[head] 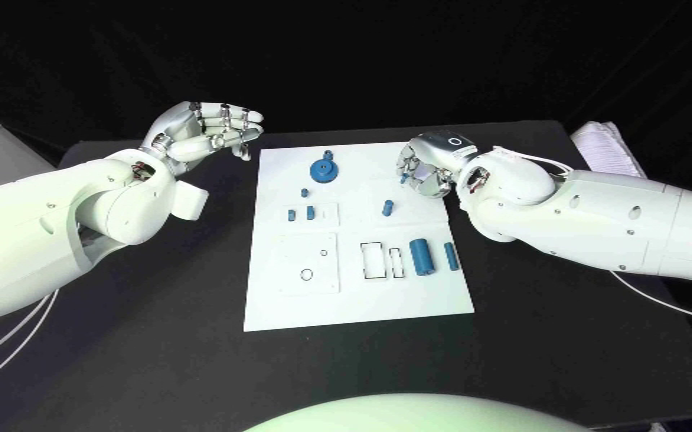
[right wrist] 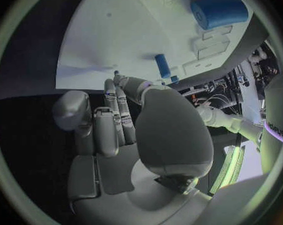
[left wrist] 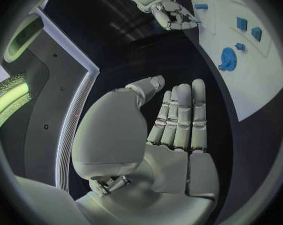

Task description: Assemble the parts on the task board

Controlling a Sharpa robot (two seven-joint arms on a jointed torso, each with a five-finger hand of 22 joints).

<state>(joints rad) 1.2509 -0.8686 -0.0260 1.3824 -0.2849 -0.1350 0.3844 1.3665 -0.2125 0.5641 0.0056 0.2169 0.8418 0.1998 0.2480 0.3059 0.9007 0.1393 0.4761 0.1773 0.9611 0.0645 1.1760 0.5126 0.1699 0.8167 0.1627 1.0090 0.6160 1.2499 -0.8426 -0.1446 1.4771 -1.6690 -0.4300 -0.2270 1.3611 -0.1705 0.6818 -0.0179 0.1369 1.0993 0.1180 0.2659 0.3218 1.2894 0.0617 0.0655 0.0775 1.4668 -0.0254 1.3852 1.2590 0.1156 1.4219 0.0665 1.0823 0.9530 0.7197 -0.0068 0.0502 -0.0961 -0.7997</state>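
Right now the white task board (head: 353, 292) is lying in the middle of the black desk (head: 144, 352), between the two arms. Blue parts are sitting on it: a round gear-like piece (head: 325, 169) near its far edge, several small pieces (head: 300, 214) below that, and a large cylinder (head: 421, 256) beside a slimmer rod (head: 451, 256) toward the right side. The left robot hand (head: 206, 132) is hovering over the desk just off the board's far left corner, fingers slightly bent and close together, holding nothing. The right robot hand (head: 428, 165) is hanging over the board's far right part, fingers curling downward; whether it is pinching a part, I cannot tell
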